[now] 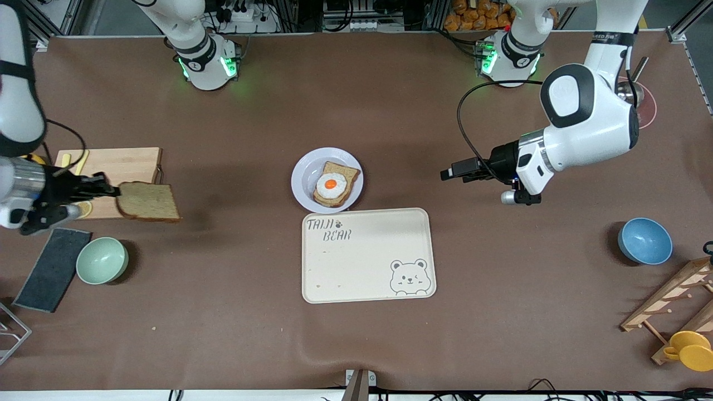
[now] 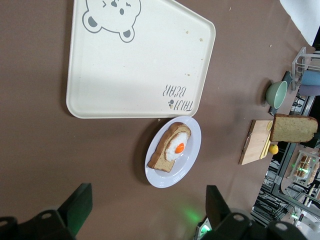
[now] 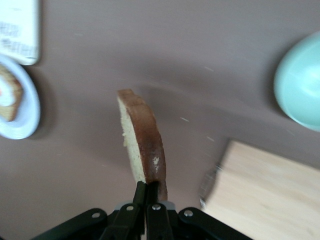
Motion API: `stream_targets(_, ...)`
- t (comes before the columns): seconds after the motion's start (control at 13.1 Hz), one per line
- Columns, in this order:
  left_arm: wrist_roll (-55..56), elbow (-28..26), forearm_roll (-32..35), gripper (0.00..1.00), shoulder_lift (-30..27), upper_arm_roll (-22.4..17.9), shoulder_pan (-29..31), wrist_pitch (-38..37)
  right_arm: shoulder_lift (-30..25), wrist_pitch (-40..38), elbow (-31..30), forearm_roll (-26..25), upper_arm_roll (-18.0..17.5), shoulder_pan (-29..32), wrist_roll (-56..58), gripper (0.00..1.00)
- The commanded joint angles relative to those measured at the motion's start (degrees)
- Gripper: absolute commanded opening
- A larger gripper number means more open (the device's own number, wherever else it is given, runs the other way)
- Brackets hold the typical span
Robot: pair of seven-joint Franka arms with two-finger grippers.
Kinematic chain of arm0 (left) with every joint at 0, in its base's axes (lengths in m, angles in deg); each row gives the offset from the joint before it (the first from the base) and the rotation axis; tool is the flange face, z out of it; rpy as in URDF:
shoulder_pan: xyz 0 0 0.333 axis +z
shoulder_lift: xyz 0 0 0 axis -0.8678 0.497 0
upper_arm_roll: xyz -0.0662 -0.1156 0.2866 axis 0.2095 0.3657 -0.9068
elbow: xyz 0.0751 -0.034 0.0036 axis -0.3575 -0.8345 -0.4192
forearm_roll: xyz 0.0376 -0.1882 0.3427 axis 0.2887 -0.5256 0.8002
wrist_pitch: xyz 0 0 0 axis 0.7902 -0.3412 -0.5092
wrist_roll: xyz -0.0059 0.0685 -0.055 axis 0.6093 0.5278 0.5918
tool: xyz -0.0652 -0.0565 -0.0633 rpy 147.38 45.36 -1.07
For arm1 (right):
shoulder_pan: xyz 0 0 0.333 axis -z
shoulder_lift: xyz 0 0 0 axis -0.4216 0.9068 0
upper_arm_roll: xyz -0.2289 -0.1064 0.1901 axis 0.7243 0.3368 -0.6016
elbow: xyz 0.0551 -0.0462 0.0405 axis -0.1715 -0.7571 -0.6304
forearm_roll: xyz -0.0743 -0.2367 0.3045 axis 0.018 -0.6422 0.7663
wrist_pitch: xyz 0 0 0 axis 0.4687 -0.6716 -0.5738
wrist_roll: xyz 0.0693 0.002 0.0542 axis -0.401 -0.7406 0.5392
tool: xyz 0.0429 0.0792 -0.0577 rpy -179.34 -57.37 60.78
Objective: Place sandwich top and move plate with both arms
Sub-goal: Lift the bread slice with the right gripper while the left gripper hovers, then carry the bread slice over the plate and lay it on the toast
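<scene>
We see a brown surface (image 1: 234, 312) w/ plate (image 1: 303, 192), cream tray (image 1: 362, 267), cutting board (image 1: 120, 164), green bowl (image 1: 102, 260), blue bowl (image 1: 645, 240), dark pad (image 1: 53, 270) on it.

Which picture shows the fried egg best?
The left wrist view: the fried egg sits in plain sight on its bread slice on the plate. The front view shows it too, smaller. The right wrist view only catches it at the edge.
</scene>
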Motion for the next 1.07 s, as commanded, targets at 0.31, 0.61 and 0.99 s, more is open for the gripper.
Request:
stream_targets(0.31,-1.57,4.81,-1.67,1.0,5.25,0.29,-0.35,0.88,0.73,-0.62,0.92,3.85,-3.59,-9.53,2.82,0.0)
stream_targets(0.61,-2.01,4.28,-1.67,1.0,6.04,0.37,-0.53,1.14,4.4,-0.53,5.3,7.36,-3.5,-16.91,8.72,0.0)
stream_targets(0.99,-2.1,4.02,-3.24,1.0,7.79,0.29,-1.41,1.32,15.21,-0.1,13.75,7.36,-3.41,-29.3,8.99,0.0)
